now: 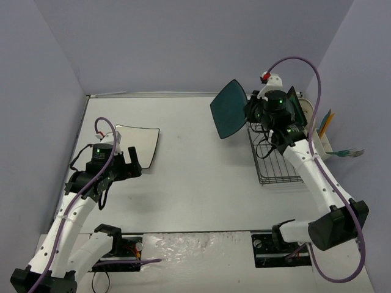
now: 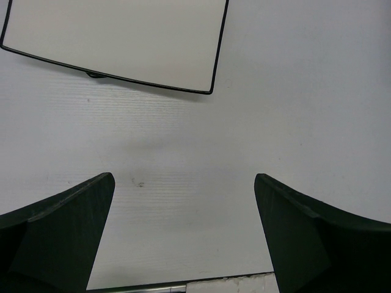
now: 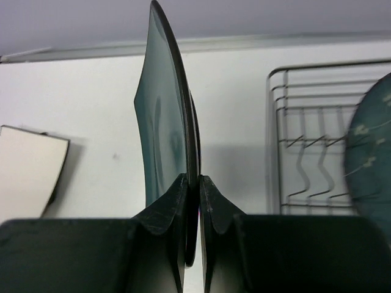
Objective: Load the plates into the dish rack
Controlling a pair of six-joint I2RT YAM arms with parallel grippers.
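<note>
My right gripper (image 1: 252, 113) (image 3: 199, 183) is shut on the rim of the black square plate with a teal centre (image 1: 230, 110) (image 3: 164, 116). It holds the plate on edge in the air just left of the black wire dish rack (image 1: 275, 168) (image 3: 305, 116). The teal-blue flecked plate (image 3: 370, 152) stands in the rack, partly hidden by my right wrist in the top view (image 1: 295, 99). The white square plate (image 1: 138, 143) (image 2: 116, 43) (image 3: 27, 171) lies flat on the table at the left. My left gripper (image 1: 131, 166) (image 2: 183, 189) is open and empty just near of it. The cream-and-yellow plate is not clearly in view.
A white utensil holder (image 1: 322, 131) with coloured utensils hangs on the rack's right side. Grey walls close in the table on the left, back and right. The near table edge (image 2: 183, 282) lies well nearer to me than my left fingers.
</note>
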